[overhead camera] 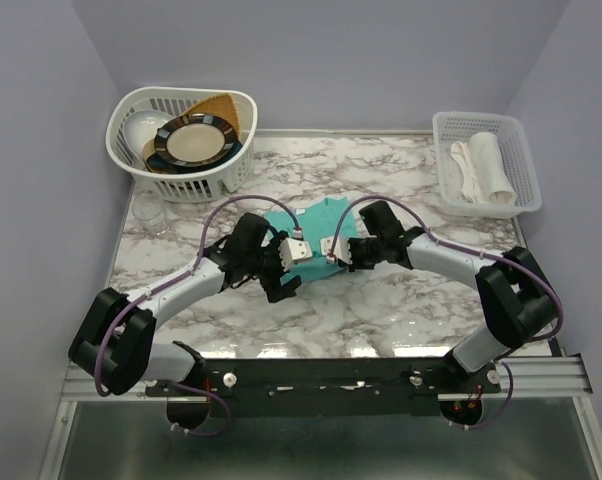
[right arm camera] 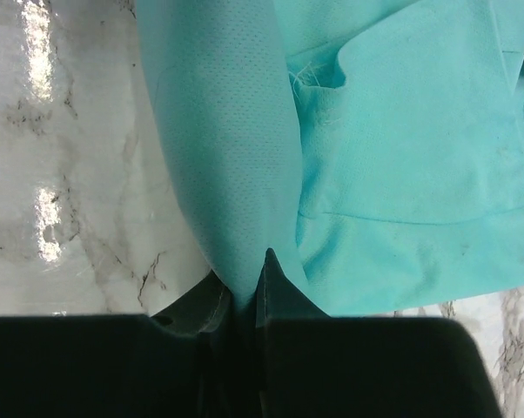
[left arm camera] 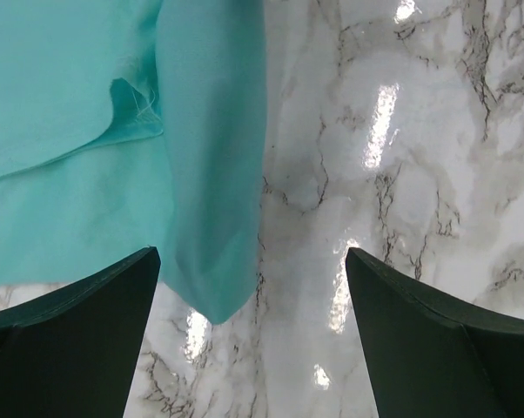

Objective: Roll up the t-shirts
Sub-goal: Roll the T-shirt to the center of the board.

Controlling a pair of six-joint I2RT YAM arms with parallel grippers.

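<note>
A teal-green t-shirt [overhead camera: 314, 226] lies on the marble table between the two arms, mostly hidden under them. In the left wrist view the shirt [left arm camera: 97, 148] fills the upper left, with a folded corner hanging toward the left finger. My left gripper [left arm camera: 253, 340] is open and empty over bare marble beside the shirt's edge. In the right wrist view the shirt [right arm camera: 401, 131] lies flat at right and a fold of it [right arm camera: 236, 174] is pulled into my right gripper [right arm camera: 249, 292], which is shut on that fold. In the top view the left gripper [overhead camera: 281, 275] and right gripper [overhead camera: 343, 255] sit at the shirt's near corners.
A white basket [overhead camera: 184, 140] with plates stands at the back left. A white tray [overhead camera: 484, 160] holding rolled white cloth stands at the back right. A clear glass [overhead camera: 151, 215] stands in front of the basket.
</note>
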